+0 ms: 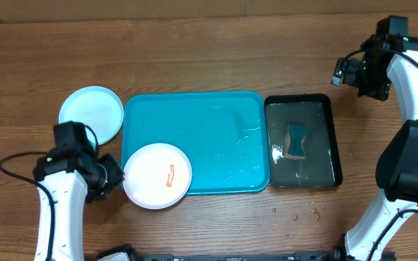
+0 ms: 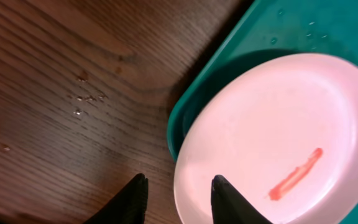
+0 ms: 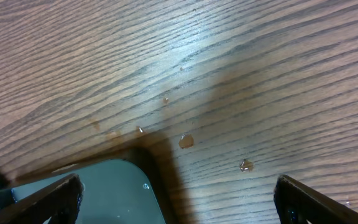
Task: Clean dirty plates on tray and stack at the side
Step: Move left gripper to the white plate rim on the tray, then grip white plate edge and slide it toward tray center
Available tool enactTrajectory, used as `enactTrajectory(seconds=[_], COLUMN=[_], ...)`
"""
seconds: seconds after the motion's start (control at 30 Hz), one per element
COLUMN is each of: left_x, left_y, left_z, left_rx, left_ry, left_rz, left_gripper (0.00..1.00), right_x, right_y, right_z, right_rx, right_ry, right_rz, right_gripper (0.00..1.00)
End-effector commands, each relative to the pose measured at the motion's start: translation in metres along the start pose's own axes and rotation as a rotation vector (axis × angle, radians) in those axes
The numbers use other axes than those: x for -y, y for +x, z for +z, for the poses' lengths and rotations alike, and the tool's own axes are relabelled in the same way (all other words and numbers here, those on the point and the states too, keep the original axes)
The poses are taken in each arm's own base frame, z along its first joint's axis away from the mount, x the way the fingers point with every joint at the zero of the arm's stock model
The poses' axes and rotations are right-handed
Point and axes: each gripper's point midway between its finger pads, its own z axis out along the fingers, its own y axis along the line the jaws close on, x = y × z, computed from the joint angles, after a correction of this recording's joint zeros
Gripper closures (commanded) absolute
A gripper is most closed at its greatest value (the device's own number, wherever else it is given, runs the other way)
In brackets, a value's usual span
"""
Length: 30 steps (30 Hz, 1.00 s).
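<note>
A white plate (image 1: 157,175) with an orange-red smear (image 1: 170,176) lies on the near-left corner of the turquoise tray (image 1: 209,130), overhanging its rim. A light blue plate (image 1: 91,114) lies on the table left of the tray. No yellow-green plate is in view. My left gripper (image 1: 113,178) is open at the white plate's left edge. In the left wrist view its fingers (image 2: 179,199) straddle the rim of the plate (image 2: 278,124), one over the plate, one over the table. My right gripper (image 1: 342,72) is wide open and empty, over the table beyond the far right.
A black tray of water (image 1: 336,145) stands right of the turquoise tray, with a teal sponge (image 1: 296,140) in it. Its corner shows in the right wrist view (image 3: 110,193). Water drops lie on the turquoise tray and on the table (image 1: 296,214).
</note>
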Motion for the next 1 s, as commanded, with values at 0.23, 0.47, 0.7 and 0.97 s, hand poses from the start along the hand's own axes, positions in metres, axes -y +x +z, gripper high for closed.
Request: enactTrajectory(seconds=[0.23, 0.47, 0.7, 0.97], left_x=[-0.006, -0.008, 0.017, 0.077], left_y=[0.016, 0.021, 0.022, 0.011], left_z=[0.033, 0.046, 0.047, 0.026], left_rx=[-0.018, -0.019, -0.031, -0.033], left_ry=[0.014, 0.021, 0.169, 0.502], left_rz=[0.011, 0.012, 0.019, 0.005], left_gripper=[0.62, 0.65, 0.96, 0.96], right_x=[0.001, 0.001, 0.001, 0.001], right_y=[-0.006, -0.006, -0.006, -0.006], right_z=[-0.005, -0.005, -0.005, -0.005], right_rx=[0.021, 0.021, 0.021, 0.021], right_ry=[0.004, 0.004, 0.004, 0.004], right_rz=[0.001, 0.001, 0.001, 0.001], right_gripper=[0.0, 0.0, 0.0, 0.0])
